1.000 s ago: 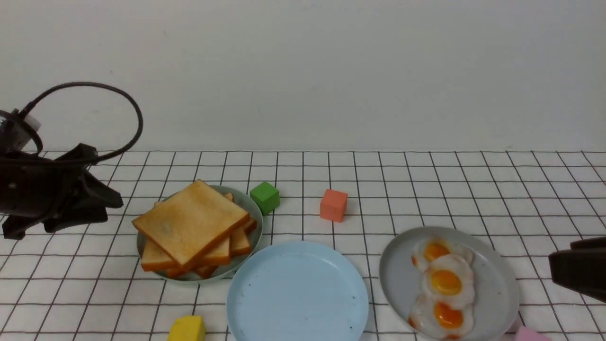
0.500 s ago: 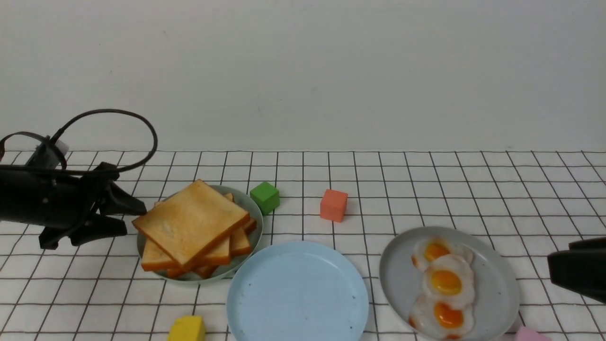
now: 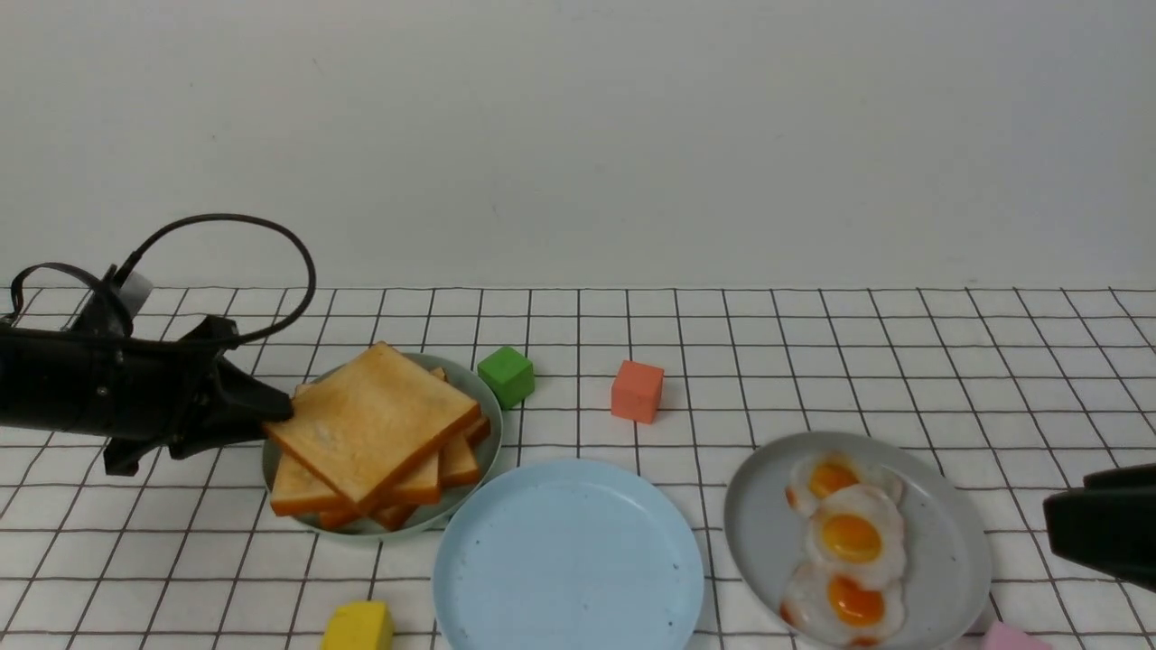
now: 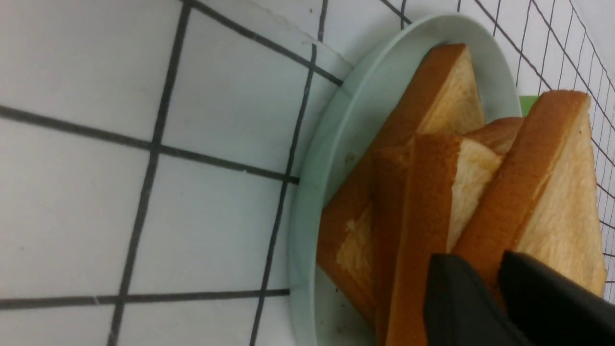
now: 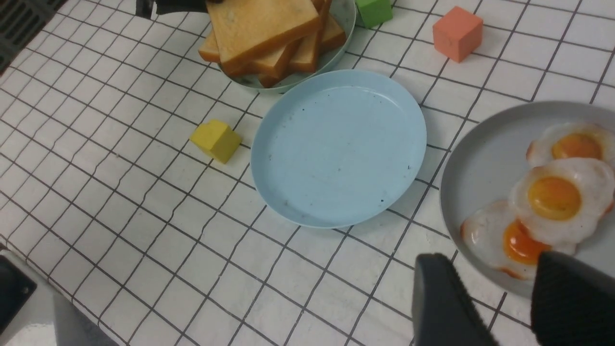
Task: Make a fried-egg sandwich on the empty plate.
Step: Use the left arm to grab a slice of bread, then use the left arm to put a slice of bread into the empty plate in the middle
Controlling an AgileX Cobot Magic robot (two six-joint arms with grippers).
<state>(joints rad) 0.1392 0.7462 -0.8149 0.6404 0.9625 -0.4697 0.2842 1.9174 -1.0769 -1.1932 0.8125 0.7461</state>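
Note:
A pile of golden toast slices lies on a pale green plate (image 3: pixel 489 400). My left gripper (image 3: pixel 278 417) is at the pile's left corner, shut on the crust edge of the top toast slice (image 3: pixel 375 420), which still rests on the pile. In the left wrist view the gripper (image 4: pixel 480 262) has that slice (image 4: pixel 552 206) between its two fingers. The empty light blue plate (image 3: pixel 567 560) sits front centre. Three fried eggs (image 3: pixel 849 537) lie on a grey plate (image 3: pixel 763 533). My right gripper (image 5: pixel 492 257) is open and empty, hovering to the right of the grey plate.
A green block (image 3: pixel 506 375) and an orange block (image 3: pixel 637 390) stand behind the plates. A yellow block (image 3: pixel 358 627) is at the front left of the blue plate, a pink block (image 3: pixel 1016 636) at the front right. The white wall rises behind the gridded cloth.
My left gripper moved right to the toast pile and its jaws closed on the top slice's left corner, nudging the slice slightly right. The right gripper barely moved.

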